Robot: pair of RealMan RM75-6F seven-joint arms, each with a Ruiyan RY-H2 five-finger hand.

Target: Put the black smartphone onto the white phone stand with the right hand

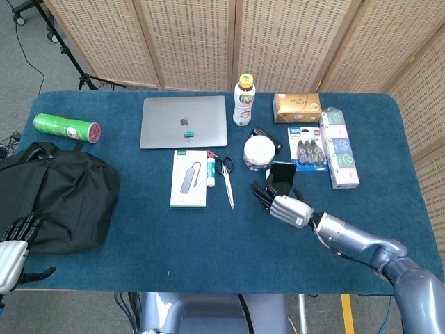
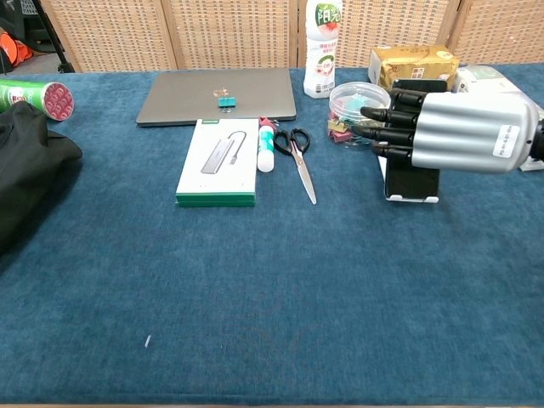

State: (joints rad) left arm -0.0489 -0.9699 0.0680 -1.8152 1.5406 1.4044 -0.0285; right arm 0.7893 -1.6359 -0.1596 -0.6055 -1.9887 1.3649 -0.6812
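At the near left edge of the head view the left hand [image 1: 12, 254] hangs above table height beside the black bag [image 1: 55, 195], its dark fingers spread and holding nothing.

The right hand [image 2: 442, 129] reaches in from the right, low over the blue table [image 2: 272, 297], its silver back toward the chest camera and its black fingers [image 2: 387, 127] stretched out level and slightly apart, pointing left. In the head view the same hand [image 1: 278, 202] sits just in front of the phone with the fingers fanned; nothing is clasped in it, though whether a fingertip touches the phone's left side cannot be told.

The black smartphone [image 2: 414, 178] stands upright, leaning back on the white phone stand [image 2: 411, 198], whose lip shows under its lower edge. Its dark face shows in the chest view, the upper part hidden behind the hand; in the head view its top [image 1: 281, 172] rises beyond the fingers.

Just beyond and left of the stand is a clear round tub [image 2: 359, 102] with a white lid, filled with coloured binder clips. Further left lie scissors [image 2: 299, 157], a glue stick [image 2: 265, 144] and a white boxed hub [image 2: 219, 161]. A grey laptop [image 2: 218, 95] lies closed beyond them with a small teal clip on its lid. At the far side stand a drink bottle [image 2: 324, 42] and a tan packet [image 2: 414, 64]; a green can [image 2: 34, 93] lies at the far left.
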